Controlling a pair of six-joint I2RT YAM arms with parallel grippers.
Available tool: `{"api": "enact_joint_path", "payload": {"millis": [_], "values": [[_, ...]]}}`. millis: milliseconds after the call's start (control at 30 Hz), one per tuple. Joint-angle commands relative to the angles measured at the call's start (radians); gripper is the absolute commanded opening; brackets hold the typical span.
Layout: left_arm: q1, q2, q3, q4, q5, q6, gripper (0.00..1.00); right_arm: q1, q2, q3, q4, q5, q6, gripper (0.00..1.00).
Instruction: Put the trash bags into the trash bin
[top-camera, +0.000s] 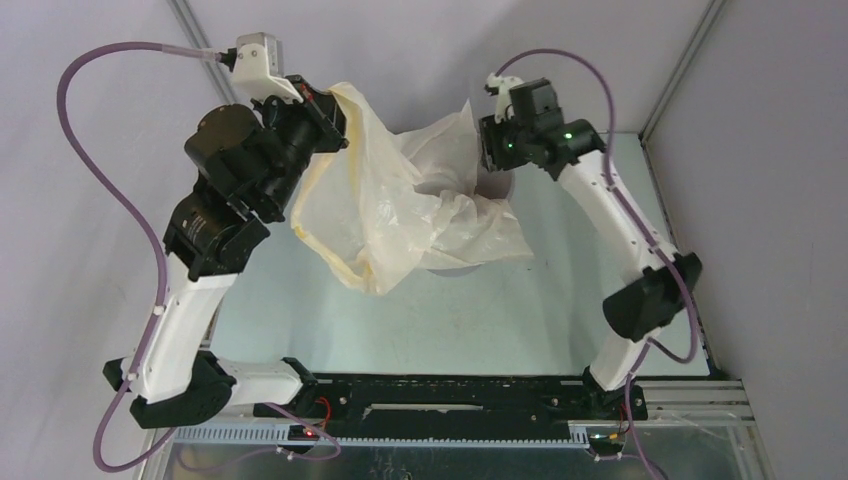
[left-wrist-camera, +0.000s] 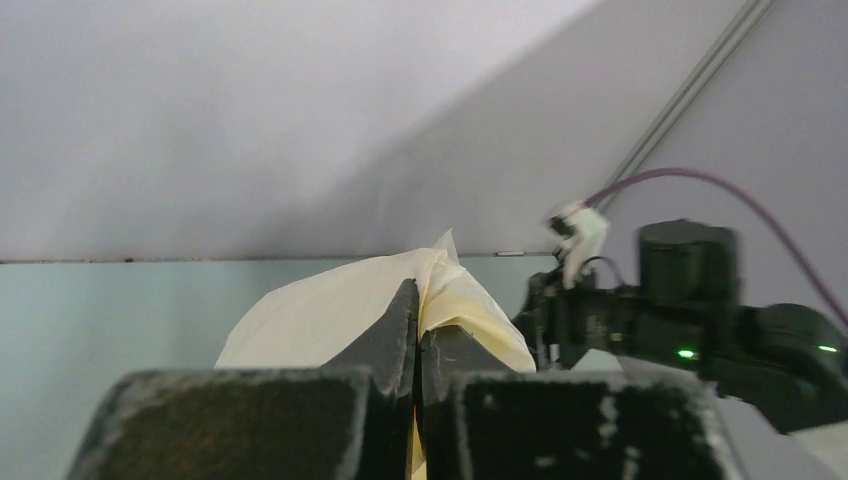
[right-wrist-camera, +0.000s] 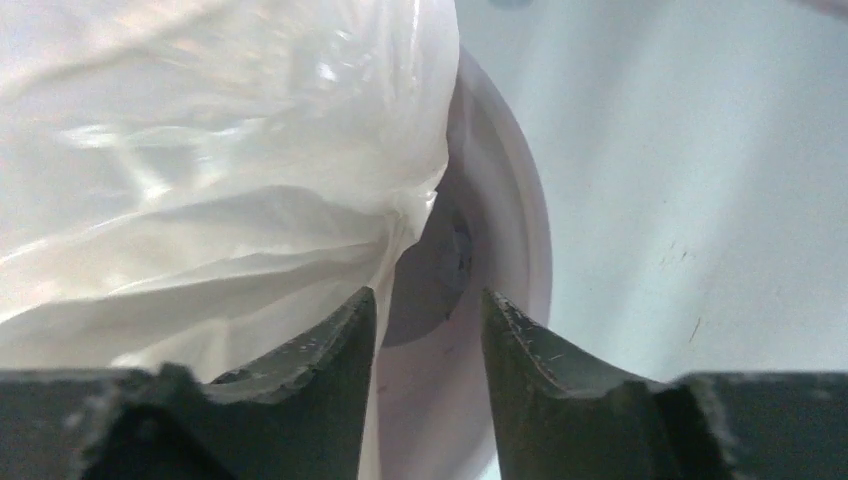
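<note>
The pale yellow-cream trash bag (top-camera: 400, 200) hangs spread over the grey trash bin (top-camera: 497, 184), hiding most of it. My left gripper (top-camera: 335, 110) is shut on the bag's upper left edge and holds it up; in the left wrist view the jaws (left-wrist-camera: 418, 325) pinch the bag (left-wrist-camera: 330, 310). My right gripper (top-camera: 490, 150) hovers over the bin's right rim, open and empty. In the right wrist view its fingers (right-wrist-camera: 428, 300) stand apart above the bin's rim (right-wrist-camera: 520, 230), with the bag (right-wrist-camera: 220, 150) bunched just left of them.
The pale green table (top-camera: 400, 330) is walled by grey panels with metal corner posts (top-camera: 680, 70). A black rail (top-camera: 450, 400) runs along the near edge between the arm bases. Purple cables (top-camera: 110, 180) loop beside each arm.
</note>
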Motion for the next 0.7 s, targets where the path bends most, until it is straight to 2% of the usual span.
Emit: {"api": "enact_joint_path", "payload": {"millis": [0, 167, 267, 667], "values": [[0.009, 0.006, 0.017, 0.039, -0.020, 0.003, 0.01, 0.001, -0.118, 0.051, -0.018, -0.094, -0.002, 0.51], [0.011, 0.002, 0.014, 0.041, -0.024, 0.004, 0.01, 0.006, -0.181, 0.024, -0.049, -0.263, -0.030, 0.68], [0.011, -0.002, 0.012, 0.041, -0.023, 0.007, 0.01, 0.010, -0.195, 0.011, -0.085, -0.349, -0.050, 0.72], [0.012, -0.026, -0.007, 0.043, -0.018, 0.012, 0.02, 0.070, -0.119, -0.013, -0.130, -0.348, -0.063, 0.65]]}}
